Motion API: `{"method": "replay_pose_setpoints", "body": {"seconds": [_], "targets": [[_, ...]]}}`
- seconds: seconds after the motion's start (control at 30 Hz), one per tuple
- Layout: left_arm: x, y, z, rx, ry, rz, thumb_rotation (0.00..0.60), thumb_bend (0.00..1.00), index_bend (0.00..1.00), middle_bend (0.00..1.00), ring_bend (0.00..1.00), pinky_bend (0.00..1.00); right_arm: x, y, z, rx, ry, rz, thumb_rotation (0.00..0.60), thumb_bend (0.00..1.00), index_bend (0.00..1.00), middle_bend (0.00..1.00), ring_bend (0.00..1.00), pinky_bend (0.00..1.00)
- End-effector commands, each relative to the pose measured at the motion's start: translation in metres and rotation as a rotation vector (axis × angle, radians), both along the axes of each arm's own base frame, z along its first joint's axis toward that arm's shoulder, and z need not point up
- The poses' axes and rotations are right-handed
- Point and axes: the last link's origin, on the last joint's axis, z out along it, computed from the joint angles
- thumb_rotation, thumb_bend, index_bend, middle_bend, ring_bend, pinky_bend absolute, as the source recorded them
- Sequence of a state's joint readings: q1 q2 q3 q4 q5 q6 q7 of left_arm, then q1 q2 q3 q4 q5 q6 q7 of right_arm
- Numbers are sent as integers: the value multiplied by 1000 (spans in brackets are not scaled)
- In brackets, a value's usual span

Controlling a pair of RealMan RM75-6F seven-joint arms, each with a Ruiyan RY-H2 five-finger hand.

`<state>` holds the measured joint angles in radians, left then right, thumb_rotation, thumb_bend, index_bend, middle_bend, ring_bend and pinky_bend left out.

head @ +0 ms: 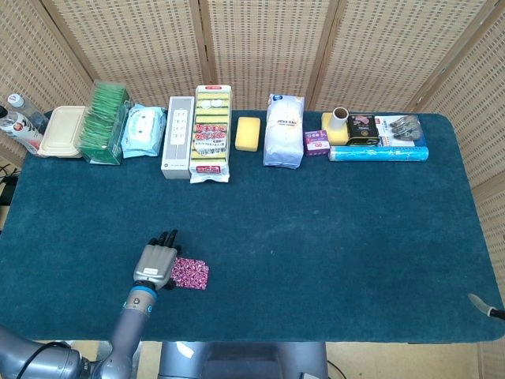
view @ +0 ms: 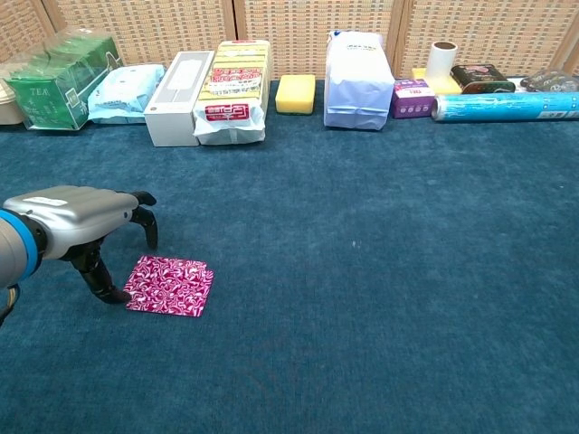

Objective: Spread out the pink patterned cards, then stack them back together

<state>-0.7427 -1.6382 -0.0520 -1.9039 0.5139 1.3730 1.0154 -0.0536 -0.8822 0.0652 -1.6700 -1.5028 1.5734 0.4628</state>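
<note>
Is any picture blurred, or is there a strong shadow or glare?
Head view: sharp, even light, no glare on the table. Chest view: also sharp; the left hand throws only a faint shadow beside the pink cards.
</note>
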Motion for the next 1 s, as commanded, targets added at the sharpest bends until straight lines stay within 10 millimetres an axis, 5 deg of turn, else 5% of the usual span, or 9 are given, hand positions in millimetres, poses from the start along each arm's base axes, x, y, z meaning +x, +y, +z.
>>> {"method": "replay_pose_setpoints", "body": {"seconds": [0.03,1.0], "targets": [[1,1,-4,-5,14,1,600,180,285,0,0,150,0,0,0,1,0,0,600,8,77,0,0,0],[16,-7,-3,-33,-1,-8,600,180,286,0,0,152,-1,0,2,-6,-7,-3,600,9,77,0,0,0]]}}
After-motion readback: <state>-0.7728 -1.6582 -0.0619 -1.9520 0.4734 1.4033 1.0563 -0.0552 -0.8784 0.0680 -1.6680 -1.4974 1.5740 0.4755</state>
